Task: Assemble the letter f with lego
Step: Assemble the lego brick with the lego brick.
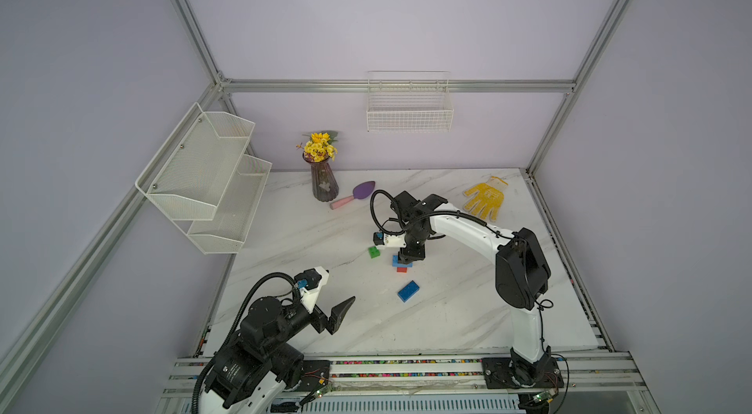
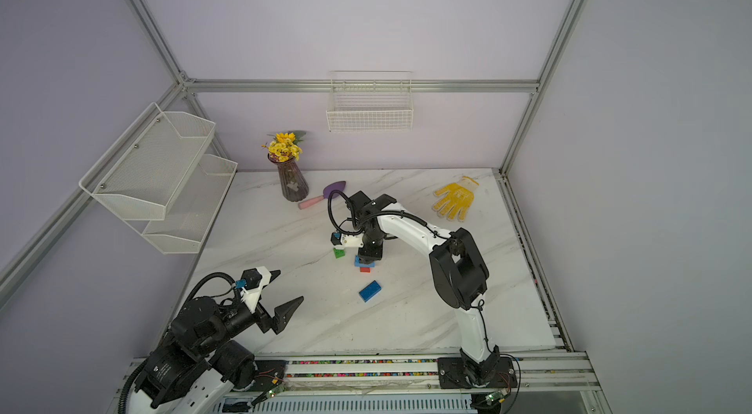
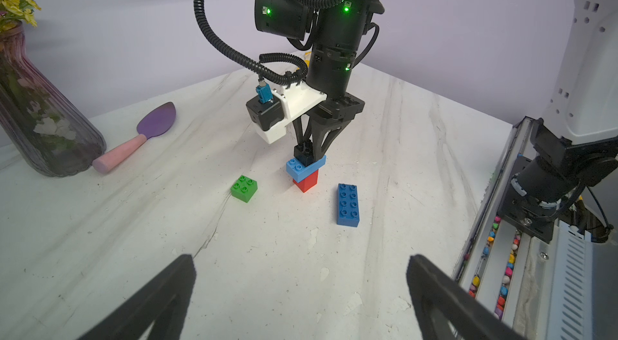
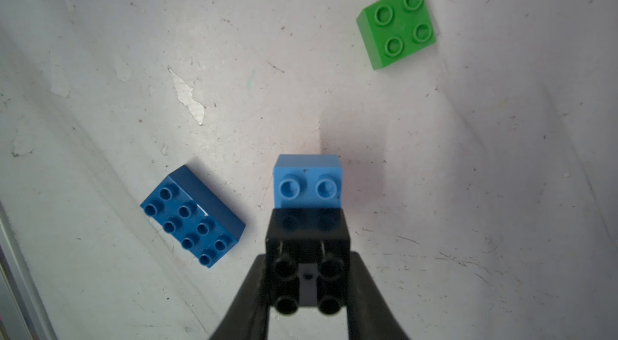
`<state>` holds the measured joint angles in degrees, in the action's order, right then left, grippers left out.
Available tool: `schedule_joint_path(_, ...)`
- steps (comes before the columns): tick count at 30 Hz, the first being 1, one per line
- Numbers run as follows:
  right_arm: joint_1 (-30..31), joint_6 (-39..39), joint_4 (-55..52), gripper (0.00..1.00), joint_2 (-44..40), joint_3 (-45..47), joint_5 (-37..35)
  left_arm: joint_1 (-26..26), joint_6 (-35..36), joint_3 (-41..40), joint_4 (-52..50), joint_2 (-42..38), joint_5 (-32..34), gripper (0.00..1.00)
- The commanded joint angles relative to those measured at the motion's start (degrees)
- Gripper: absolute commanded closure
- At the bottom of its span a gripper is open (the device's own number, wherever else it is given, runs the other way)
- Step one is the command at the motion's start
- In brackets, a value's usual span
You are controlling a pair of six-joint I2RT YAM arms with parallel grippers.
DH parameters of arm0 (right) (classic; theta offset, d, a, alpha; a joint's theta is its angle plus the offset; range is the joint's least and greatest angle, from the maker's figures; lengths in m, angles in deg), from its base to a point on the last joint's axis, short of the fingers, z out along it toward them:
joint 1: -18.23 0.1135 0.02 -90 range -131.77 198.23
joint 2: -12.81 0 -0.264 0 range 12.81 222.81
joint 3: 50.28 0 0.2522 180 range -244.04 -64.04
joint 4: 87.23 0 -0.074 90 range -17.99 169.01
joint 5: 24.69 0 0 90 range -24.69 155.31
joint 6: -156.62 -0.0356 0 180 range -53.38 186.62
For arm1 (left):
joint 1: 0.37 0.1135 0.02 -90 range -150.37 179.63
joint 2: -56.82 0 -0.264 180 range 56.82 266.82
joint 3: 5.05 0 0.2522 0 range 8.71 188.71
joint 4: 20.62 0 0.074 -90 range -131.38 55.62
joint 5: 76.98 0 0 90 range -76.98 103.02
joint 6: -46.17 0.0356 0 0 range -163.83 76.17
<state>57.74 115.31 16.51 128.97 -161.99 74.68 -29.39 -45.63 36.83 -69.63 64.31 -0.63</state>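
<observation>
A: On the marble table [image 1: 447,318], centre: item 1?
B: Entry: letter f [image 3: 306,171], part-built, 3 of 5 pcs. Btm = red brick [image 3: 306,184]. Across it the light blue brick [image 3: 300,169], jutting to one side w/ two studs bare. On top, over the red, the black brick [image 4: 307,231]. It looks to rest on the lt blue; can't tell if pressed fully home.
A: R arm?
B: Pointing straight down over the stack, right gripper [image 3: 309,151] is clamped tight on the black brick's two sides.
A: Loose pcs?
B: Two. One green brick [image 3: 244,188], sq., 4 studs up, flat on table just left of stack, not touching. One dark blue brick [image 3: 348,204], long, 8 studs up, flat, nearer the front edge than the stack and apart from it.
A: L arm?
B: Over the front-left of the table, left gripper [image 3: 300,261] has its jaws spread wide, empty, well apart from all bricks, aimed twd the stack.
A: Misc?
B: Back of table: ribbed vase [image 1: 324,184] w/ yellow flowers [image 1: 320,146], purple scoop [image 1: 353,195] w/ pink handle beside it, yellow glove [image 1: 486,198] back right. Walls: wire basket [image 1: 409,115] at rear, mesh shelf [image 1: 203,180], two tiers, on left.
</observation>
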Motion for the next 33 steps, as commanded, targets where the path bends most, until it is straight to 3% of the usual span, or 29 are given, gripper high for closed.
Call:
schedule_joint_path(1, 0.0, 1.6, -1.8, 1.00, 2.5, -0.6, -1.4, -0.3, 1.6, -0.8, 2.1, 0.2, -0.1, 0.00)
schedule_joint_path(17, 1.9, 1.6, -6.0, 1.00, 7.8, -4.3, -4.2, -0.3, 1.7, -0.7, 2.1, 0.3, -0.5, 0.00)
schedule_joint_path(33, 2.4, 0.4, -4.4, 1.00, 7.5, -1.2, -4.5, -0.3, 1.8, -0.7, 2.1, 0.3, -0.8, 0.00)
